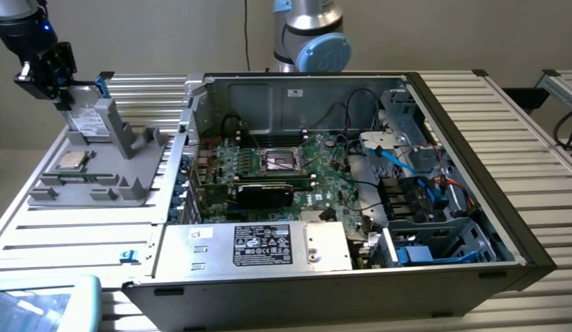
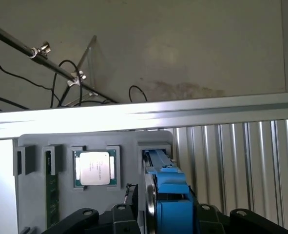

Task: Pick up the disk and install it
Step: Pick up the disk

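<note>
A flat silver-grey hard drive in a bright blue plastic carrier, the disk, stands on its long edge in a slot of a moulded grey plastic parts holder. The holder lies on the slatted aluminium table, at the exterior view's left of the open black-and-silver computer case. Standing upright leaves the disk's top edge and both broad faces free to be clasped from above. The holder's other pockets hold smaller parts, such as the small square silver processor chip.

The black gripper hangs right over that top edge. Its fingers are spread, one on each side of the blue carrier, which lies between them. They seem not to press on it, though a light touch on one side cannot be ruled out. The disk sits in its slot, not yet lifted.
</note>
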You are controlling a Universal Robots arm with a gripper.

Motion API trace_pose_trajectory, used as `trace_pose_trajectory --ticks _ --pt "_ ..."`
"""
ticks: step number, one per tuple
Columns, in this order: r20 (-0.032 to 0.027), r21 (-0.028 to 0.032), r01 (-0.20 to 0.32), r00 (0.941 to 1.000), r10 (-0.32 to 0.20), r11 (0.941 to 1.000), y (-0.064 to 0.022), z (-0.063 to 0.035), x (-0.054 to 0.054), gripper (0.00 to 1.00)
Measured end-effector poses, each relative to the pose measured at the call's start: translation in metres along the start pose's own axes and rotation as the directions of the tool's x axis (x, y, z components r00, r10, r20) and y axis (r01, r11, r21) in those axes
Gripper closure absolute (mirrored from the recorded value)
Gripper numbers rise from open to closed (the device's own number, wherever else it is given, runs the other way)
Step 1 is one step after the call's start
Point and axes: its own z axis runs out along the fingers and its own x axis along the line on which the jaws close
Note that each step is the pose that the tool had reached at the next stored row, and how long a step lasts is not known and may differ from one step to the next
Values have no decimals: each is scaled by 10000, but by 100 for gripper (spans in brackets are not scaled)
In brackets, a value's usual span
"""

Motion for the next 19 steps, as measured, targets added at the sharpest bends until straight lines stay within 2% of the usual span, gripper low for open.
trace_pose_trajectory --ticks 3,4,19 --pt "-107 8 -2 9999 2 10000 0 0 -6 53" --pt "-121 9 -2 9999 2 10000 1 0 -6 53" --pt "-127 68 -1 9999 2 10000 2 18 -28 53"
